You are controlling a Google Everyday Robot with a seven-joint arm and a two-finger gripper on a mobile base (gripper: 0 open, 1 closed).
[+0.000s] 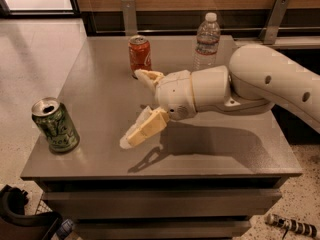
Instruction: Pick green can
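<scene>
The green can (pixel 55 125) stands upright near the front left corner of the grey table (pixel 100 89); it is light green with dark print and an open silver top. My gripper (pixel 134 107) hovers above the middle of the table, to the right of the can and apart from it. It is open and empty, one cream finger (pixel 148 77) pointing towards the back, the other finger (pixel 142 129) towards the front left.
A red-orange soda can (pixel 139 55) stands at the back of the table, just behind the gripper. A clear water bottle (pixel 207 41) stands at the back right. Metal brackets (pixel 128 15) line the wall behind. The tiled floor lies to the left.
</scene>
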